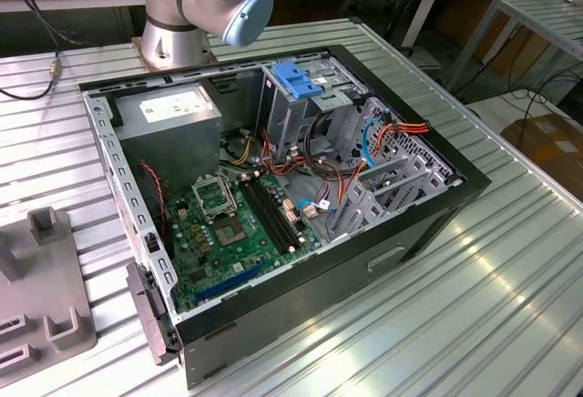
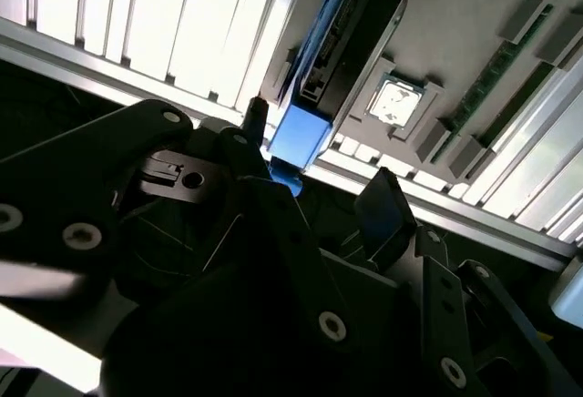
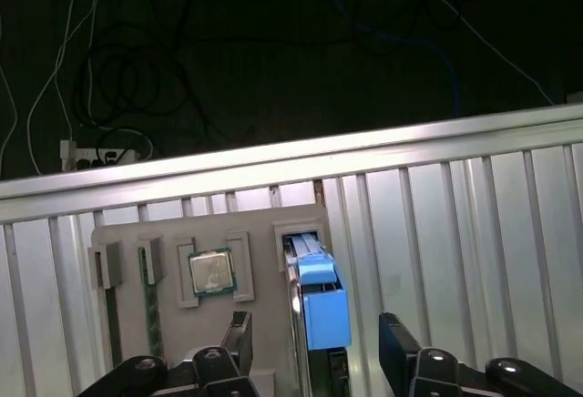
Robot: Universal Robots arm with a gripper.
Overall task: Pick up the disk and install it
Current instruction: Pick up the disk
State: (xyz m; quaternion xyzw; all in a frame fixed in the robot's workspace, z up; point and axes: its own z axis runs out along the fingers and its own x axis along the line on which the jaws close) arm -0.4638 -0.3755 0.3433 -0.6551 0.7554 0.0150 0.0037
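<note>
Hand [image 3: 314,353] spread astride disk [image 3: 322,310], w/o contact, disk edge-up in jig [image 3: 209,227]

The blue plastic frame of the disk [image 3: 325,315] looks smooth, the ribbed metal table [image 3: 455,233] glossy, the grey holder plate [image 3: 209,233] matt.

Silver arm [image 1: 178,15], blue cap [image 1: 248,16], black jaws
</note>
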